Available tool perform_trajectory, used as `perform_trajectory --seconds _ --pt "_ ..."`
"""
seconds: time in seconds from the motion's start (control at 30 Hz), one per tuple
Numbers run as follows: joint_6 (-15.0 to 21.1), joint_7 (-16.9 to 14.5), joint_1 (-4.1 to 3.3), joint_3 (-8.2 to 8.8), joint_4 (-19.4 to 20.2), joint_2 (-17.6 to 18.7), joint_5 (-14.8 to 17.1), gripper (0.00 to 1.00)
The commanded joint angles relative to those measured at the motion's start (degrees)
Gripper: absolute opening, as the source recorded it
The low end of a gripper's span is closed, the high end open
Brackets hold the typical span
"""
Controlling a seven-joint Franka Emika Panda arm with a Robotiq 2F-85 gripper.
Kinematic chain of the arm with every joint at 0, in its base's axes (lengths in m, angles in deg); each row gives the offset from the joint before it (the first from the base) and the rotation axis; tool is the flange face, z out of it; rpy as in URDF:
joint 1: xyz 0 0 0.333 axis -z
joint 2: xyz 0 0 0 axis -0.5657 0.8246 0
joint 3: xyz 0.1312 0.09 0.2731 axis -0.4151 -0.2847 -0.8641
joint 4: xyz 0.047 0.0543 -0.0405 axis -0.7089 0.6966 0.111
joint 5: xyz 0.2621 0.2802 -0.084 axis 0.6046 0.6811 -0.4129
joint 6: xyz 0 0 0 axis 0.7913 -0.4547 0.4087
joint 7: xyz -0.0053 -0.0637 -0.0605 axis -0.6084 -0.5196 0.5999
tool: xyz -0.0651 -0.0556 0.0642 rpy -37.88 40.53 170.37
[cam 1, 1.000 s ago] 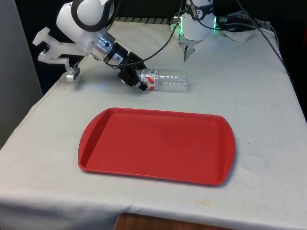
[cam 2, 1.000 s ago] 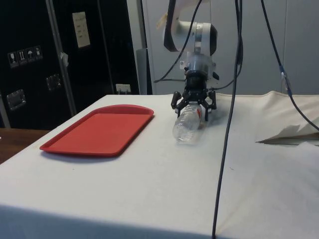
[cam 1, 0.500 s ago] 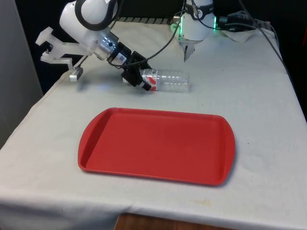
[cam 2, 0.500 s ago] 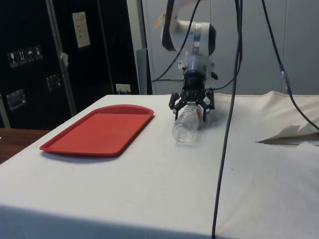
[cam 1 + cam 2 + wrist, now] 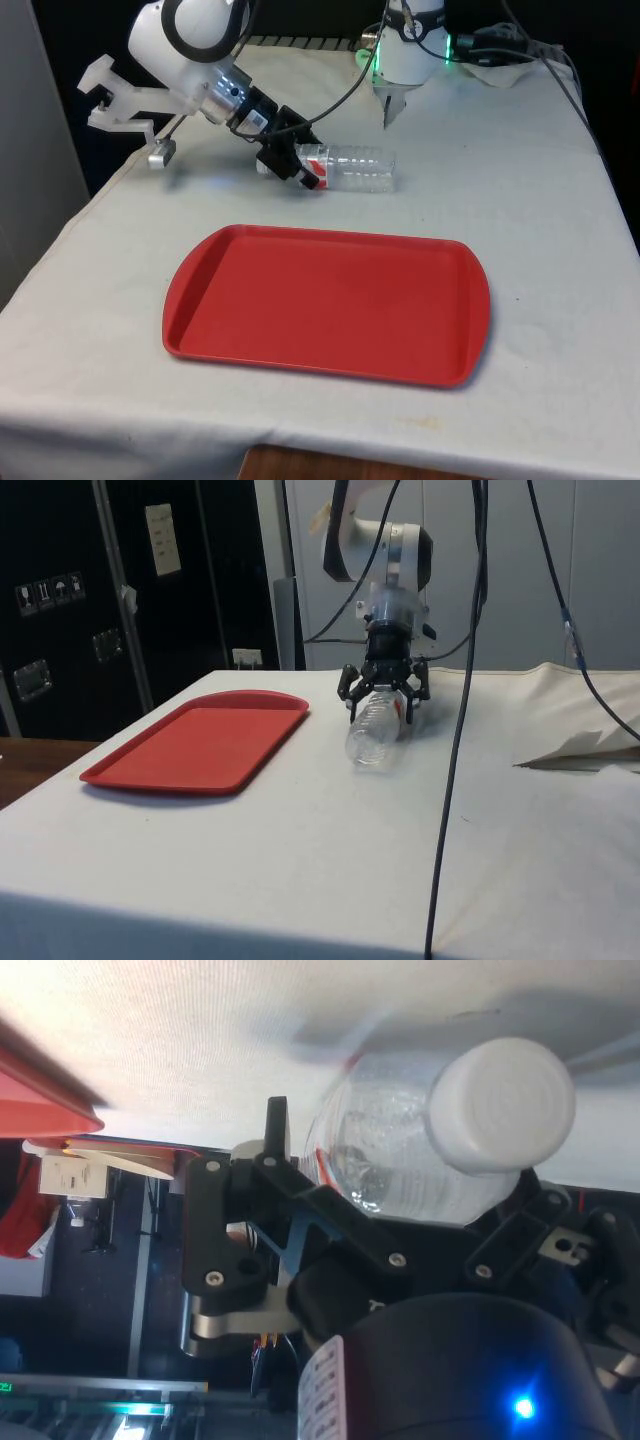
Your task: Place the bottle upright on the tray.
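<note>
The bottle (image 5: 350, 168) lies on its side on the worktop (image 5: 520, 200), beyond the tray (image 5: 325, 305). The claw (image 5: 292, 165) straddles its cap end, wide open around the neck, though contact is unclear.

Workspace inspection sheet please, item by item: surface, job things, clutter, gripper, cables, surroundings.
Surface: white cloth over the table, lightly wrinkled.
Job's things: clear bottle with a red label and white cap lies on its side on the cloth, beyond the tray; red tray bare.
Clutter: crumpled white cloth or paper at the table's edge.
Gripper: gripper at the bottle's cap end, fingers either side of the neck.
Cables: black cables hang across the side view.
Surroundings: dark cabinets, black curtains.
</note>
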Motion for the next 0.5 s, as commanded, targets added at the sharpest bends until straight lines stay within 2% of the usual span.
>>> perform_trajectory --seconds 0.0,0.03,0.07,0.2,0.27,0.47 --pt "0.00 -0.06 0.00 0.00 0.00 0.00 0.00 0.96" --pt "0.11 0.00 -0.06 0.00 0.06 -0.06 0.06 0.96" --pt "0.06 0.00 -0.06 0.00 0.06 0.00 0.06 0.91" --pt "-0.06 0.00 -0.06 0.06 0.00 0.00 0.00 0.71" --pt "-0.29 -0.06 -0.06 0.17 -0.06 0.11 0.06 0.56" --pt "-0.74 -0.11 -0.11 0.40 -0.17 0.23 0.17 0.42"
